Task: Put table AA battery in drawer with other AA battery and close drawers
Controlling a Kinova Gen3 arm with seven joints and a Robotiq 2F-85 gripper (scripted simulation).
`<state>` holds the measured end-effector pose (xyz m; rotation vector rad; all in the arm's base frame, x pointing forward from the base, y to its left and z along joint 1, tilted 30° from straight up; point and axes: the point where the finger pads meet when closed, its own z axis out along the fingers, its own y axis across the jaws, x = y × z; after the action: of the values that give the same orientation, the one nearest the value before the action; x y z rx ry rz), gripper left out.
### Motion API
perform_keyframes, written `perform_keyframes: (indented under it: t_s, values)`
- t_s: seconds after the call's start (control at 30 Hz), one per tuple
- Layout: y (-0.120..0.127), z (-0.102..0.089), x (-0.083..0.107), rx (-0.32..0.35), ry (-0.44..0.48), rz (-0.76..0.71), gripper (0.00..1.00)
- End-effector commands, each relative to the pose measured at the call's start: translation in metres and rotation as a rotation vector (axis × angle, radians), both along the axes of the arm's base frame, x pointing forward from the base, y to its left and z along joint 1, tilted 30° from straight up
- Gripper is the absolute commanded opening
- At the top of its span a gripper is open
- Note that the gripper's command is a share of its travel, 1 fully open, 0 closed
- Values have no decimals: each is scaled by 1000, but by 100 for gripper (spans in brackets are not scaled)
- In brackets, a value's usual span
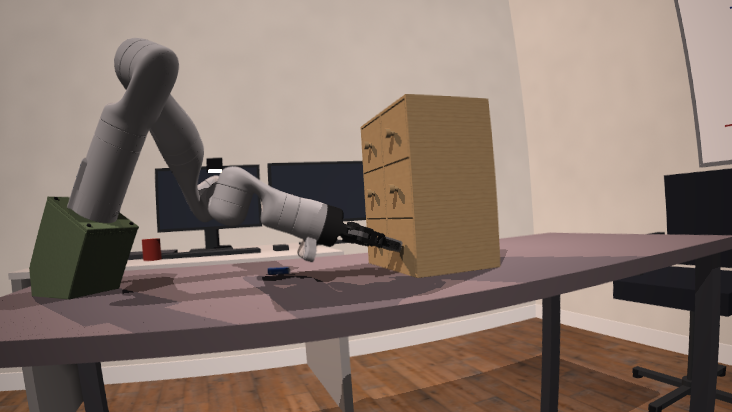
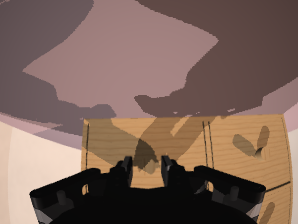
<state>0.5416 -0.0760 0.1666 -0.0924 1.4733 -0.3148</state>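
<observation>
The wooden chest [image 1: 435, 184] stands on the table, with two columns of three drawers facing left; all look pushed in. My gripper [image 1: 393, 244] is at the bottom row, right at a drawer handle. In the wrist view the fingers stand partly open, one on each side of the dark handle [image 2: 145, 153] on the drawer front, without clamping it. The AA battery [image 1: 278, 269], small and blue, lies on the table under my forearm, left of the chest. What the drawers hold is hidden.
My green base [image 1: 79, 248] stands at the table's left end. A red cup [image 1: 151, 249], monitors [image 1: 307, 191] and a keyboard are on a desk behind. A black chair [image 1: 686, 286] stands at the right.
</observation>
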Motion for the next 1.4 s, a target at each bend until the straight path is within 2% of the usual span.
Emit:
perform_keyframes:
  t_s: [0.0, 0.27, 0.3, 1.37]
  values:
    - [0, 1, 0, 0, -1, 0, 33]
    - [0, 1, 0, 0, -1, 0, 33]
    - [0, 1, 0, 0, -1, 0, 13]
    - [0, 0, -1, 0, -1, 0, 13]
